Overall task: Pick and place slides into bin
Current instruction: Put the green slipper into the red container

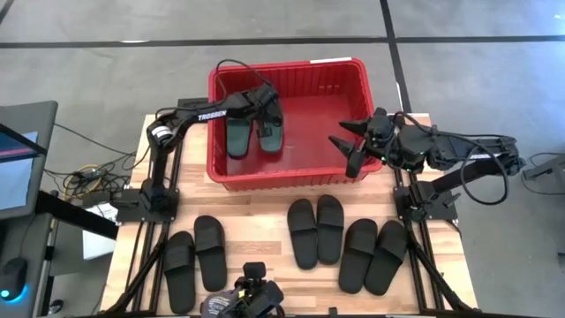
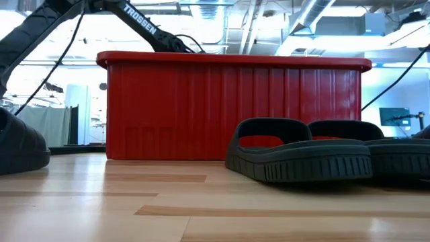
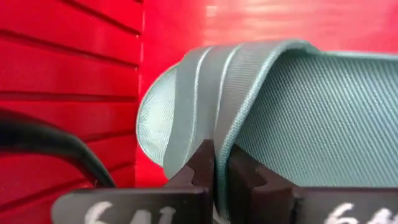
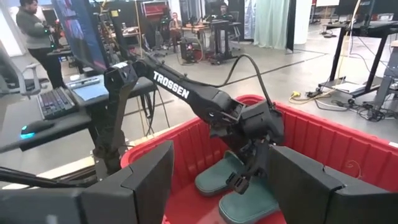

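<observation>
The red bin (image 1: 287, 179) stands at the table's far middle. Two dull green slides (image 1: 238, 134) lie side by side in its left part. My left gripper (image 1: 265, 113) reaches into the bin from the left and is shut on the right-hand green slide (image 1: 270, 134), which fills the left wrist view (image 3: 311, 118). My right gripper (image 1: 350, 146) hangs open and empty over the bin's near right corner. Three black pairs lie sole-down on the table in front of the bin: left (image 1: 196, 258), middle (image 1: 316, 231), right (image 1: 372, 256). My left gripper pinches the edge of the green slide's wide strap (image 3: 219, 146) between its two fingers (image 3: 200, 169). The fingers come from above, slanting down into the bin, as the right wrist view (image 4: 239, 182) shows. The slide sits about level, low in the bin beside the other green one.
The bin's right half (image 1: 331, 115) holds nothing. In the low view the bin's near wall (image 2: 228, 107) stands behind a black pair (image 2: 302, 151). Beyond the table there are desks, monitors, cables and people (image 4: 34, 34). A camera mount (image 1: 252, 296) sits at the near edge.
</observation>
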